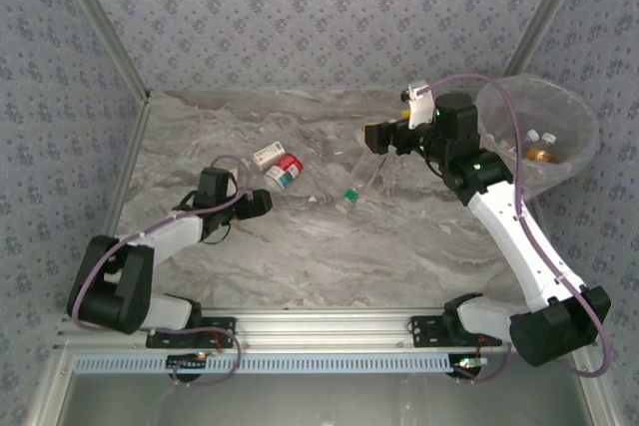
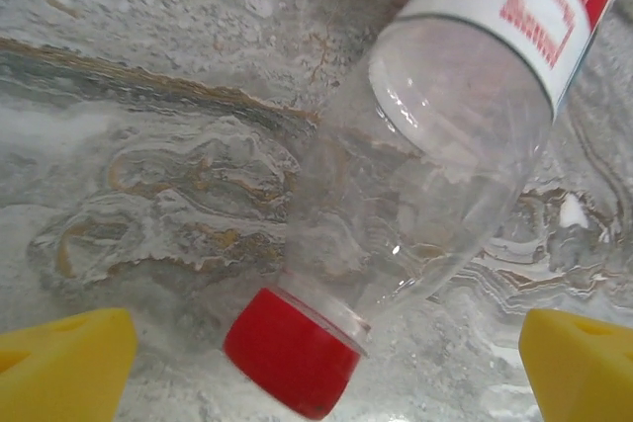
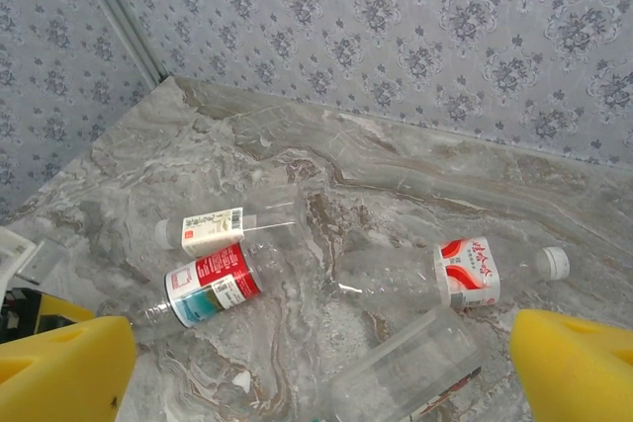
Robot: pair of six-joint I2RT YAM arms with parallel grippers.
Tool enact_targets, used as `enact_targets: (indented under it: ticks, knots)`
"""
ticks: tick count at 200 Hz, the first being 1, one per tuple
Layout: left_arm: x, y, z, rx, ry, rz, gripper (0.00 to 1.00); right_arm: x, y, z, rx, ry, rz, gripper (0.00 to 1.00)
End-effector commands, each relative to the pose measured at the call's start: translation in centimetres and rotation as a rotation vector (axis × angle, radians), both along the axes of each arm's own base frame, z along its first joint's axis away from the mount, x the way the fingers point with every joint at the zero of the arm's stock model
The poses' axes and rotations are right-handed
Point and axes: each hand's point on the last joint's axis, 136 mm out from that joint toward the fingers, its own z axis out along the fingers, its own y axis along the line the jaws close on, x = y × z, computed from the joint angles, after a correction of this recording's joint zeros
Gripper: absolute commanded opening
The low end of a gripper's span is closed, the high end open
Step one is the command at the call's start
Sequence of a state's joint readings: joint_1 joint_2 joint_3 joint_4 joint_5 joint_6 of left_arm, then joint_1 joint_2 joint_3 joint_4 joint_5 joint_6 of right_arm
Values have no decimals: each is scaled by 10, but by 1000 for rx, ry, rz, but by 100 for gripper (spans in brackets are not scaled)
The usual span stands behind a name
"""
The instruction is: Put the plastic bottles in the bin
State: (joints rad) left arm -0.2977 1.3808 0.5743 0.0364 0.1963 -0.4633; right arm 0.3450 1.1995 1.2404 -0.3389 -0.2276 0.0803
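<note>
Plastic bottles [image 1: 283, 169] lie on the desk [image 1: 329, 256]. Your left end effector [image 2: 321, 373], released, brackets one red cap [image 2: 292, 353]; clamping that slick taper could squirt it away. Far right, the right end effector [image 1: 377, 137] hangs released beside the bin [image 1: 589, 137].

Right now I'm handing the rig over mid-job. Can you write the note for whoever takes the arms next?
Left gripper: open, empty, low over the red-capped bottle, which lies on the table.
Right gripper: open, empty, beside the bin.
Done: at least two bottles are in the bin, including the copper-brown bottle.
Left to do: at least four bottles lie on the table: the red-capped one, the white-label bottle, the white-capped bottle and the green-capped bottle.
</note>
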Motion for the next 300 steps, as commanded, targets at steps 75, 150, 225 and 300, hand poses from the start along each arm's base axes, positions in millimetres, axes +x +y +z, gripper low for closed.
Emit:
enact_targets:
  ticks: [75,150,225,300]
  knots:
    - [-2,-51,-14,258,-15,-246,86,0,-7,-3,-35,-25,-34,99]
    - [-9,-74,-27,320,-2,-366,56,-3,-14,-7,-67,-19,-61,99]
    - [-9,-75,-24,332,-14,-365,28,-1,-18,-5,-54,-23,-91,99]
    - [-14,-95,11,204,-126,-404,0,5,-30,-42,61,178,-267,100]
